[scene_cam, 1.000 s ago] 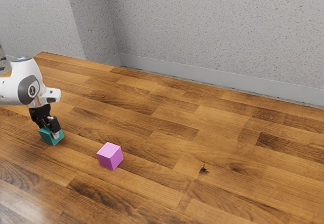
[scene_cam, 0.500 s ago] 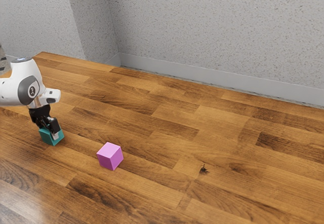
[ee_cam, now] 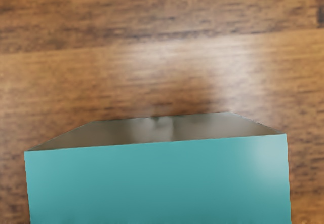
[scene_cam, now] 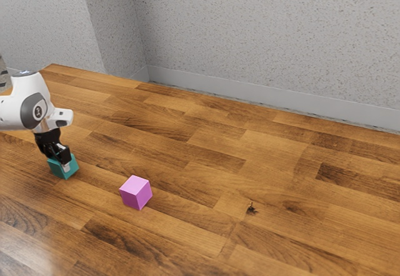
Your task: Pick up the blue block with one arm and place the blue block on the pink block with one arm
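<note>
While jaws clamp blue block (scene_cam: 65,167), exterior view adds pink block (scene_cam: 135,192), wrist view teal face.

Plain simulated room: wood-plank surface (scene_cam: 250,163), speckled grey walls (scene_cam: 281,32), grey baseboard (scene_cam: 281,98).

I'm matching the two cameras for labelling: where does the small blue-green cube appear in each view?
Exterior view: small blue-green cube at the exterior view's far left, under the black gripper, apart from the pink cube.
Wrist view: the cube sits close under the gripper.
Shared landmark: the brown wooden plank tabletop beneath it.
</note>
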Robot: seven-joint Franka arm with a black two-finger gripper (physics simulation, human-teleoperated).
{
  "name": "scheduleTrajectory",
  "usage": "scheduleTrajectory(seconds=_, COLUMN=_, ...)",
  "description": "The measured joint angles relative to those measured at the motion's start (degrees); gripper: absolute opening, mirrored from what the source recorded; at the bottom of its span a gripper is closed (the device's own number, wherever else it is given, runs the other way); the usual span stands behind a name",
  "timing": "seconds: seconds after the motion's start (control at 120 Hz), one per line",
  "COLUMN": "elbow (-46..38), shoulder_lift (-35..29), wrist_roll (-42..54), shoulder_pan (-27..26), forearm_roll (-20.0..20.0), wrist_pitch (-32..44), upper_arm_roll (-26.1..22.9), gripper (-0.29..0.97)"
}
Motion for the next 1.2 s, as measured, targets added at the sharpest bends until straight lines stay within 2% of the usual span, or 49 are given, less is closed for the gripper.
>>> scheduleTrajectory(seconds=0.2, elbow=-1.74, shoulder_lift=-4.36, wrist_roll=-0.56, shoulder_pan=-0.14, forearm_roll=-0.1, wrist_pitch=-0.42, upper_arm_roll=-0.81, gripper=0.36)
scheduleTrajectory(seconds=0.358, elbow=-3.91, shoulder_lift=-9.51, wrist_roll=-1.69, shoulder_pan=-0.05, forearm_roll=-0.25, wrist_pitch=-2.33, upper_arm_roll=-4.12, gripper=0.36)
scheduleTrajectory(seconds=0.658, elbow=-11.16, shoulder_lift=-19.01, wrist_roll=-3.93, shoulder_pan=-0.36, forearm_roll=-5.54, wrist_pitch=-3.73, upper_arm_roll=-12.37, gripper=0.34)
scheduleTrajectory(seconds=0.95, elbow=-17.57, shoulder_lift=-25.19, wrist_roll=-6.11, shoulder_pan=0.08, forearm_roll=-11.19, wrist_pitch=-3.86, upper_arm_roll=-17.13, gripper=0.34)
scheduleTrajectory(seconds=1.2, elbow=-19.13, shoulder_lift=-26.55, wrist_roll=-7.98, shoulder_pan=-0.95, forearm_roll=-13.69, wrist_pitch=-3.85, upper_arm_roll=-20.59, gripper=0.33)
